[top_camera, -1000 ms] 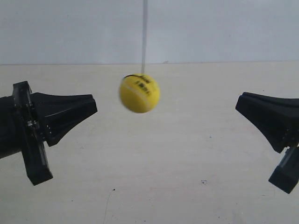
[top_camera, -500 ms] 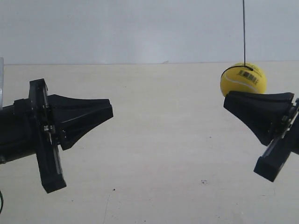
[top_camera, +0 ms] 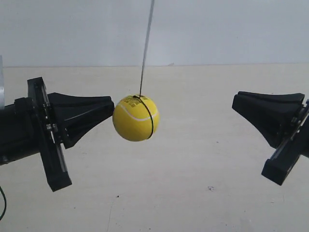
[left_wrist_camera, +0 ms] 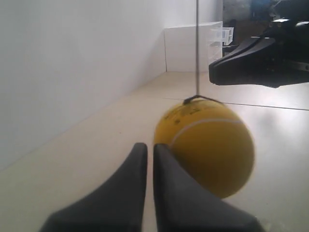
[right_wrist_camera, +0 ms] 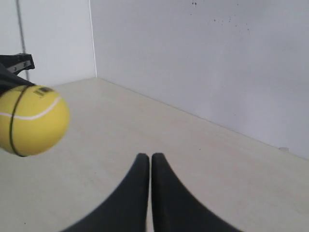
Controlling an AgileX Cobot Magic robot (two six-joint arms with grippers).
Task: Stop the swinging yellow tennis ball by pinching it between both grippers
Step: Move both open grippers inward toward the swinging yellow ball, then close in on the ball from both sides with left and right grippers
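Both claws clenched: left gripper with fingers pressed flat together, right gripper the same, each a single blunt wedge; nothing held. Yellow tennis ball hangs above the table on a thin black string, right at my left tip, touching or just short of it, cannot tell; right tip well apart across the gap. String slants off vertical, so I judge the ball mid-swing. Handling: light, smooth-skinned, likely slick against hard plastic; round, so an off-centre push would squirt it sideways; meet it at opposite ends of its level middle line. Table pale, matte, flat; plain white wall behind.
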